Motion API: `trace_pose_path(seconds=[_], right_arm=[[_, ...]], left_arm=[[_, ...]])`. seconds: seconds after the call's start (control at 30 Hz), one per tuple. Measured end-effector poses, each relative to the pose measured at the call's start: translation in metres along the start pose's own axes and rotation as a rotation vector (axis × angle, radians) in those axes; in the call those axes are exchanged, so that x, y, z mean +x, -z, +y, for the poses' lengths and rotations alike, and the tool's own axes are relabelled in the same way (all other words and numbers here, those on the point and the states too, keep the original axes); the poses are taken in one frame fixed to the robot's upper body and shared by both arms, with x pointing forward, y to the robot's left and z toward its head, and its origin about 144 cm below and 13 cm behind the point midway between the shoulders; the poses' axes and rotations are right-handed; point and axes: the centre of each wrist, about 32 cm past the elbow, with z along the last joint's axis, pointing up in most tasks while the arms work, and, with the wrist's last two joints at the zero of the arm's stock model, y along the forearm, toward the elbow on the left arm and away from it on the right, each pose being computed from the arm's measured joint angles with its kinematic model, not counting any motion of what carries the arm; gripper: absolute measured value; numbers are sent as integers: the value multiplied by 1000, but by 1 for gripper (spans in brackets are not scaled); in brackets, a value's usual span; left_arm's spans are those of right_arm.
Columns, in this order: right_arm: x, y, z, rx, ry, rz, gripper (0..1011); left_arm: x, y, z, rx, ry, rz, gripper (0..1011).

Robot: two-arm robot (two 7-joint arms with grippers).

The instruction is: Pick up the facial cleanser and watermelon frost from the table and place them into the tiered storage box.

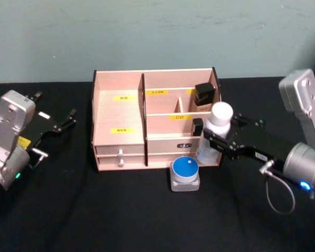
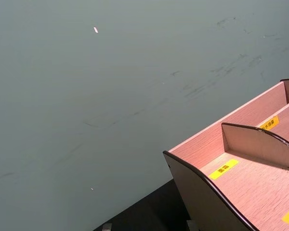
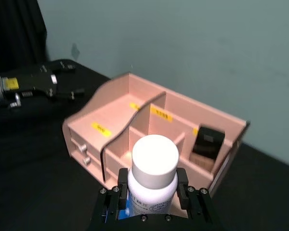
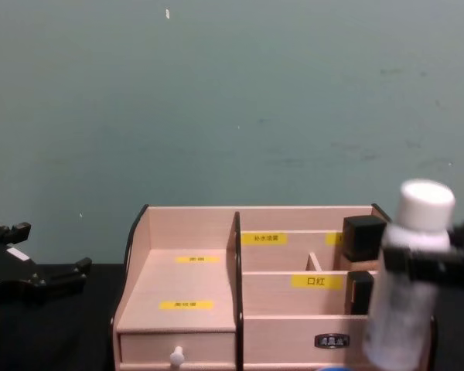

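While left gripper (image 1: 70, 118) sits spread wide, right gripper (image 1: 216, 139) clamped around upright facial cleanser (image 1: 221, 113).

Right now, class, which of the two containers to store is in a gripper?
The facial cleanser: tall white bottle clamped by the right gripper. The blue-lidded watermelon frost stands on the table; the left gripper hangs open.

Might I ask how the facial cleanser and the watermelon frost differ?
The facial cleanser is tall with a white cap; the watermelon frost is squat with a blue lid. The facial cleanser is held by the right hand; the watermelon frost stands on the table. Both are roughly upright.
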Motion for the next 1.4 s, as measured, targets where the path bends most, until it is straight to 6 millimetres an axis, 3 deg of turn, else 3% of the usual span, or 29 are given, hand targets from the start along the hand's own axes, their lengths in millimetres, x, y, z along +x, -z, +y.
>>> trace_pose_path(seconds=[0.37,0.83,1.4], right_arm=[[4,-38,25,63,-13,-54,591],[8,-56,63,71,-33,-55,591],[22,-63,95,60,-19,-47,591]], left_arm=[[0,0,0,0,0,0,1001],[0,0,0,0,0,0,1001],[0,0,0,0,0,0,1001]])
